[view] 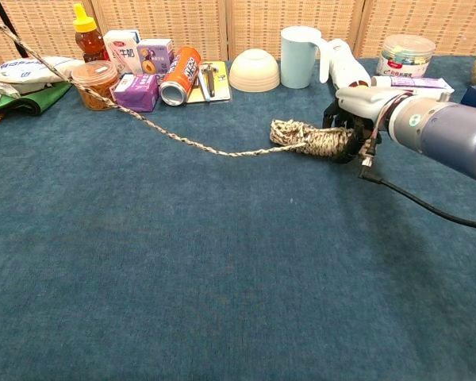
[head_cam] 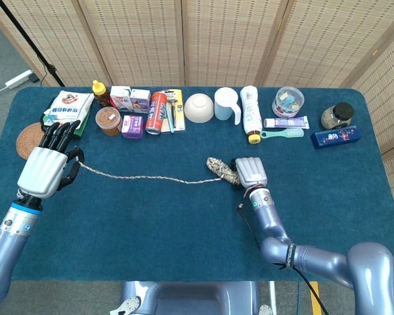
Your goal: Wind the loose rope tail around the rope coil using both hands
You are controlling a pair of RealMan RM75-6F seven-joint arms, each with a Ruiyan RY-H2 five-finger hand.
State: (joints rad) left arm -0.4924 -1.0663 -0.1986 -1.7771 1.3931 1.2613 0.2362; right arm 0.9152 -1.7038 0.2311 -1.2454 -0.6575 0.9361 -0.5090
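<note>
A speckled rope coil (head_cam: 222, 170) (view: 309, 138) lies near the middle of the blue table. My right hand (head_cam: 247, 173) (view: 351, 127) grips its right end, fingers curled down over it. The loose tail (head_cam: 148, 176) (view: 143, 118) runs sagging leftward from the coil, lifted off the cloth. My left hand (head_cam: 47, 165) holds the tail's far end at the table's left side, fingers pointing away from me. The chest view shows only the tail rising to its top left corner; the left hand is out of that frame.
A row of items lines the far edge: honey bottle (head_cam: 100, 92), snack bag (head_cam: 69, 106), cartons, red can (head_cam: 157, 112), white bowl (head_cam: 199, 107), blue cup (head_cam: 226, 103), white bottle (head_cam: 251, 111), jars. A woven coaster (head_cam: 29, 140) lies behind the left hand. A black cable (view: 428, 205) trails from the right wrist.
</note>
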